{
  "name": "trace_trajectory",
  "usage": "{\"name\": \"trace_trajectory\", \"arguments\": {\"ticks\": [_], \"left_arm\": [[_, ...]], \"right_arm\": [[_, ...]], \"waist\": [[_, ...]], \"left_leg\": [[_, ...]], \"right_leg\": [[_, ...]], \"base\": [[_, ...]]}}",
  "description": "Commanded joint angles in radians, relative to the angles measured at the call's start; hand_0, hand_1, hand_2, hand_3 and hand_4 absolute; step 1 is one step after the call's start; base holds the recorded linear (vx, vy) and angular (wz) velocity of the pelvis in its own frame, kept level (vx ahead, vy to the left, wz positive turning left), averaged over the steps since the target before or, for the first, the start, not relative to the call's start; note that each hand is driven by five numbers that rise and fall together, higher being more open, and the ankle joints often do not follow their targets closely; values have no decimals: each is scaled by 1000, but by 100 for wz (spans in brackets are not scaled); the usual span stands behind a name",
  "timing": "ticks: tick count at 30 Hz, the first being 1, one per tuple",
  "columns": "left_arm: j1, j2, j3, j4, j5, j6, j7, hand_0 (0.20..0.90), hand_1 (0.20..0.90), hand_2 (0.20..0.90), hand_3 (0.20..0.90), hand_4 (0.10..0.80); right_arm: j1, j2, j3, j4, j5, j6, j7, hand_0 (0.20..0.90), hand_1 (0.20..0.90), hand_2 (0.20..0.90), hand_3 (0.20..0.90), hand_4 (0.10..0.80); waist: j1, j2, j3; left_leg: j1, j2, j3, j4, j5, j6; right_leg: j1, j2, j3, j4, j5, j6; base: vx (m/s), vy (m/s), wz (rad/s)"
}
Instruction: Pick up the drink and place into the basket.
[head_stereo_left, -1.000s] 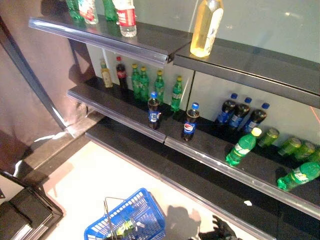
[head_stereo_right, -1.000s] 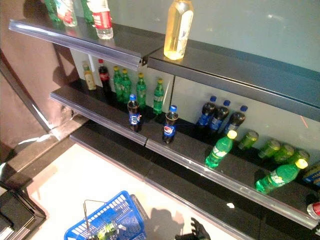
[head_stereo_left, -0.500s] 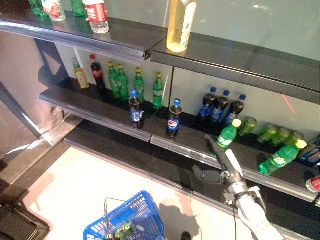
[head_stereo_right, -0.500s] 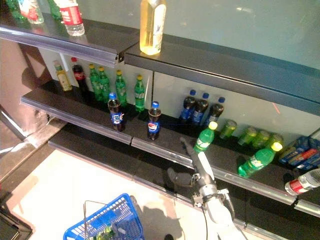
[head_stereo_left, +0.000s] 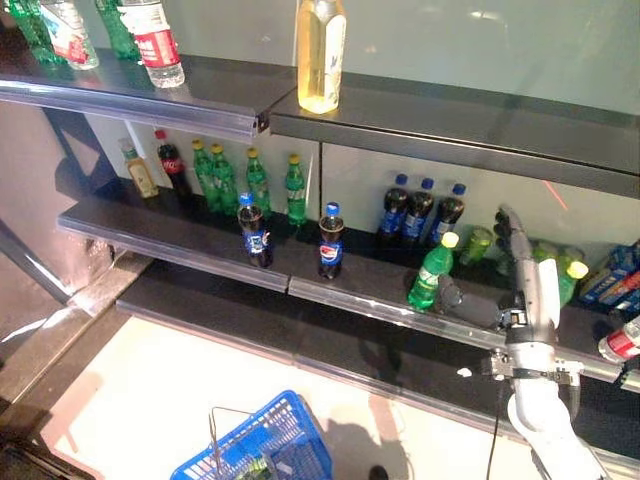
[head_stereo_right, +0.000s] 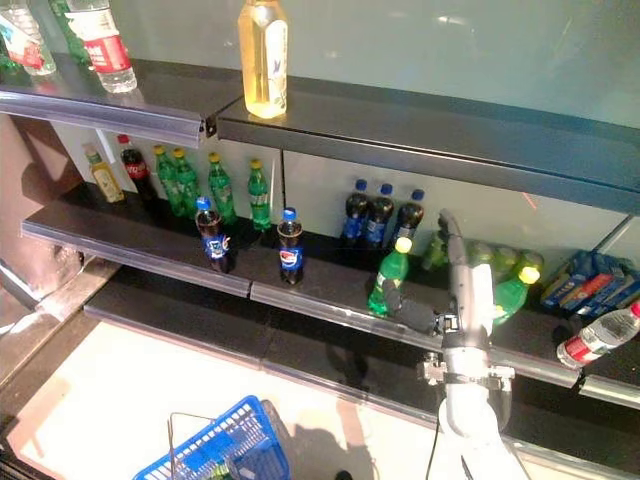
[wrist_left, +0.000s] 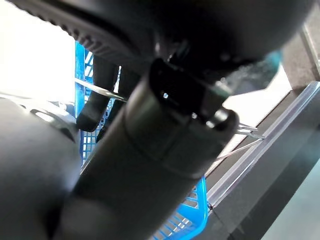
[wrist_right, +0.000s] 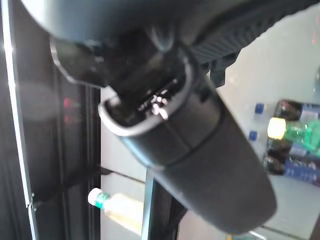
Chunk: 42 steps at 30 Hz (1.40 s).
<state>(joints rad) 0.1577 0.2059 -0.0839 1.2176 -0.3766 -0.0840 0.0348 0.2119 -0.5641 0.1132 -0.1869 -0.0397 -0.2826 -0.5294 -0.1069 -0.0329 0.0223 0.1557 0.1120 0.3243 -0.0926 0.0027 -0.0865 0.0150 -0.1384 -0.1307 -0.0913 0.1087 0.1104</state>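
Blue plastic mesh marks the basket down on the pale floor at the lower left, its wire handle standing up, with something green and yellow lying inside. The left hand shows only in its own wrist view, where dark fingers curl round that thin metal handle above the blue mesh.

Up on the top shelf stand a few clear bottles at the far left and, further along, a tall bottle of yellow drink. On the middle shelf below, at the left, a row of small bottles stands at the back: one pale, one dark with a red cap, then several green ones. Two dark cola bottles with blue caps stand nearer the front edge, and three more dark bottles sit together at the back.

Just right of those is the green drink, a green plastic bottle with a yellow cap, standing slightly tilted on the middle shelf. The right hand reaches in beside it, fingers stretched straight toward the back of the shelf and thumb spread out close to the bottle's base; it holds nothing. Behind the fingers stand green cans and one more green bottle, and at the far right are blue packets and a red-labelled bottle standing up.
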Motion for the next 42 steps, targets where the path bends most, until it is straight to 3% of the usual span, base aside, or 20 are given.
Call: {"name": "trace_trajectory", "arguments": {"ticks": [1, 7, 11, 20, 27, 42], "left_arm": [[-34, 18, 14, 10, 35, -81, -38, 300, 300, 300, 200, 100], [-33, 19, 3, -6, 38, -75, -36, 300, 300, 300, 200, 100], [-55, 28, -28, -16, 25, -64, -32, 300, 300, 300, 200, 100], [-90, 35, -115, -56, -45, -71, -5, 300, 300, 300, 200, 100], [-136, -6, -199, -108, -100, -86, 23, 300, 300, 300, 200, 100], [-150, -13, -233, -149, -155, -129, -24, 300, 300, 300, 200, 100]], "right_arm": [[-80, -49, -82, -116, -12, -65, -70, 900, 900, 900, 900, 800], [-77, -38, -47, -87, 80, -21, -28, 900, 900, 900, 900, 800], [-117, -28, 6, -62, 173, -48, -6, 900, 900, 900, 900, 800], [-211, 43, 118, 42, 326, -117, -8, 900, 900, 900, 900, 800], [-349, 51, 133, 90, 235, -144, -125, 900, 900, 900, 900, 800], [-416, 27, 78, 83, 162, -143, -252, 900, 900, 900, 900, 800]], "waist": [[18, -12, 10], [15, -16, 24], [17, -19, 63], [25, 28, 163], [27, 69, 270], [29, 97, 358]], "left_leg": [[0, 19, -8, 19, -48, 15], [-14, 19, 6, 70, -61, 22], [-62, 13, -8, 168, -93, 37], [-165, 0, -42, 285, -112, 45], [-270, -21, -79, 357, -102, 36], [-343, -28, -106, 402, -73, 25]], "right_leg": [[29, -79, -30, 21, -19, 92], [15, -78, -34, 58, -34, 82], [-20, -73, -25, 128, -61, 60], [-107, -77, -22, 255, -113, 23], [-197, -83, -12, 327, -134, -15], [-252, -76, -12, 360, -140, -34]], "base": [[25, -5, -8], [4, -1, -1], [-17, -35, -1], [-16, 7, -1], [-86, 59, 7], [-6, 4, 2]]}}
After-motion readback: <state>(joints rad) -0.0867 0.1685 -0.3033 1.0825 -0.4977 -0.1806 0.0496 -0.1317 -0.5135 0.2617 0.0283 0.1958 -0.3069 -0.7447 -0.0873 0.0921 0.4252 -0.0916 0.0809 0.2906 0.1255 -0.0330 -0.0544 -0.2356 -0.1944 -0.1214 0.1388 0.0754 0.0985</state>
